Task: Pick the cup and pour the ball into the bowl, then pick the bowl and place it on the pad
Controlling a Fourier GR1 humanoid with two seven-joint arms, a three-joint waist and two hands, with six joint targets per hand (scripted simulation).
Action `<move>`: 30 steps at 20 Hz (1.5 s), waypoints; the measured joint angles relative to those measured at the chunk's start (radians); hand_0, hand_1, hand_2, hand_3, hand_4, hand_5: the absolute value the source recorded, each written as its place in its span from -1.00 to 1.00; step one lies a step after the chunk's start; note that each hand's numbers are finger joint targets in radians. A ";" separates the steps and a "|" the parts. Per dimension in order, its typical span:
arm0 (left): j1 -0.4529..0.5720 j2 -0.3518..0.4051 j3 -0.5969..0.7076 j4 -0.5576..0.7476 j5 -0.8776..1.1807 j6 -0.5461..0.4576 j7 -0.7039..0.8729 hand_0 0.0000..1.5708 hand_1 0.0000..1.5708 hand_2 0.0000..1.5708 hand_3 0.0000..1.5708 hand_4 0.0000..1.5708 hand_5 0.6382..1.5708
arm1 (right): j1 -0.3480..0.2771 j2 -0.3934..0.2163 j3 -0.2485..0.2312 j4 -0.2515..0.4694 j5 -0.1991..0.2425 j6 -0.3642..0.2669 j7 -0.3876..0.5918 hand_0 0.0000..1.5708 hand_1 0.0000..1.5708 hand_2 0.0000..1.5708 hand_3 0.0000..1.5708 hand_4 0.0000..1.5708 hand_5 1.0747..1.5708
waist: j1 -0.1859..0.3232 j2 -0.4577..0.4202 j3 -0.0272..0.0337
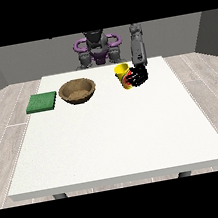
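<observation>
My hand (138, 76) at the view's right, fingers curled round the cup (122, 76); bowl (78, 91) and pad (42, 102) well beyond the fingertips.

The table (115, 135) is plain white with no pattern, and on it, left of the bowl (78, 91), lies a flat green pad (42, 102) of one even shade. The bowl is brown, its inside a lighter, mottled tan and its rim and outer wall darker. Right of the bowl stands a yellow cup (122, 75) with a touch of red low on its side, and the hand at the view's right (138, 76), against the cup, is black with red showing at its fingers, under a grey forearm (137, 47).
</observation>
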 measured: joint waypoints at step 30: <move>-0.426 -0.119 -0.609 0.342 -0.968 0.562 0.928 0.83 0.83 0.94 0.96 0.18 0.81 | -0.068 0.036 0.036 0.288 0.053 0.037 -0.079 -1.00 -1.00 -1.00 -1.00 -0.51 0.98 | 0.016 -0.125 0.0016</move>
